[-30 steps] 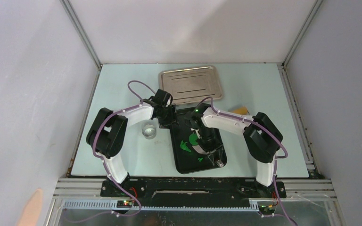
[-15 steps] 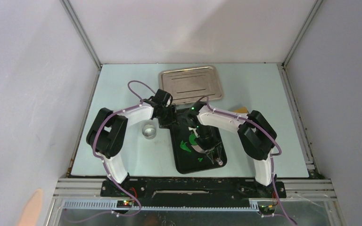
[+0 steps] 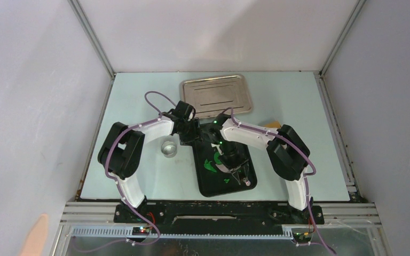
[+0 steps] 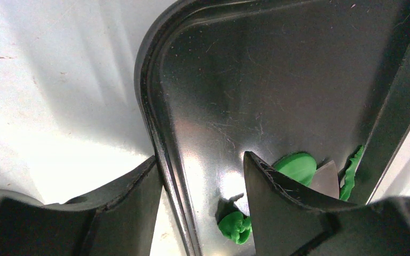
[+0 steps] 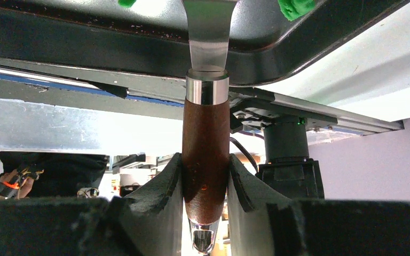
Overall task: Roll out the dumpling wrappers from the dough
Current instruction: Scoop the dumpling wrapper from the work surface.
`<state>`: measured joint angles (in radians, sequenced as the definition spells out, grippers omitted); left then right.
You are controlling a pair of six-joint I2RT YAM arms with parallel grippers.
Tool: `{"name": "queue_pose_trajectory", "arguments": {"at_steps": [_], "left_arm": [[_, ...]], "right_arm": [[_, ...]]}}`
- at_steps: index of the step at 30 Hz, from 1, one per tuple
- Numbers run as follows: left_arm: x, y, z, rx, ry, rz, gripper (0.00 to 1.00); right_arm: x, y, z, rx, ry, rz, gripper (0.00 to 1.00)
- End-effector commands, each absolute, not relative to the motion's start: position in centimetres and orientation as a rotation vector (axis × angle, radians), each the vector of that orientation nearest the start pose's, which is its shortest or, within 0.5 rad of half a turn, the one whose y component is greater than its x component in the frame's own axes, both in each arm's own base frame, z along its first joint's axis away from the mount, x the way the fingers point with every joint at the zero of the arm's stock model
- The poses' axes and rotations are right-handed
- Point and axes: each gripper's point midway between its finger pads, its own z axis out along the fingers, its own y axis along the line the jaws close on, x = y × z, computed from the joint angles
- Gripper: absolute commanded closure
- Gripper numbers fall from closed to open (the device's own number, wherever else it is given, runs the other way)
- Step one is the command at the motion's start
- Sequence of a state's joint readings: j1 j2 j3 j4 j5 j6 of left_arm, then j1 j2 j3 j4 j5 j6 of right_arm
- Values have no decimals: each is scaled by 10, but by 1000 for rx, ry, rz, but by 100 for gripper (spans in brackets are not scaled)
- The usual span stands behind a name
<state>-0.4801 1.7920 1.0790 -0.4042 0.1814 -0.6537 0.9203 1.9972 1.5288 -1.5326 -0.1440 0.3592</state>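
Dough (image 3: 212, 164): found lying green in black tray (image 3: 208, 184) on worktop (image 3: 139, 96). Clamped right tool (image 5: 205, 160) tight round wooden-handled scraper (image 5: 205, 122) (blade over tray). Held left tool (image 4: 200, 157) parted astride tray rim, gripping nothing.

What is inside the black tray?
Green dough pieces, a small scrap and the scraper blade held by the right tool. The right arm hides part of the tray floor.
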Motion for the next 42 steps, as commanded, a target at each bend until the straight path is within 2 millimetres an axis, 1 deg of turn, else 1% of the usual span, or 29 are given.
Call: {"name": "queue_pose_trajectory", "arguments": {"at_steps": [1,5,10,18,26,31,35,39,42], "left_arm": [[296,-225,4,-152,2862,-537,39],[296,-226,4,-154,2862,-540,39],[296,-226,4,-153,2863,-539,39],[295,-226,3,-153,2866,-538,39],[295,-226,2,-155,2867,-539,39],[295,-226,1,-154,2869,-540,39],[294,-226,1,-154,2869,-540,39],[295,-226,2,-155,2867,-545,39],[294,-225,3,-153,2866,-538,39]], "right_arm": [[130,246,80,-954,3326,-57,100],[132,252,79,-907,3316,-6,100],[141,248,80,-835,3269,-33,100],[153,247,97,-788,3189,-33,100],[155,247,107,-782,3172,-31,100],[151,245,109,-785,3170,-25,100],[147,245,103,-792,3161,-6,100],[144,247,81,-803,3112,12,100],[147,250,74,-784,3058,-10,100]]}}
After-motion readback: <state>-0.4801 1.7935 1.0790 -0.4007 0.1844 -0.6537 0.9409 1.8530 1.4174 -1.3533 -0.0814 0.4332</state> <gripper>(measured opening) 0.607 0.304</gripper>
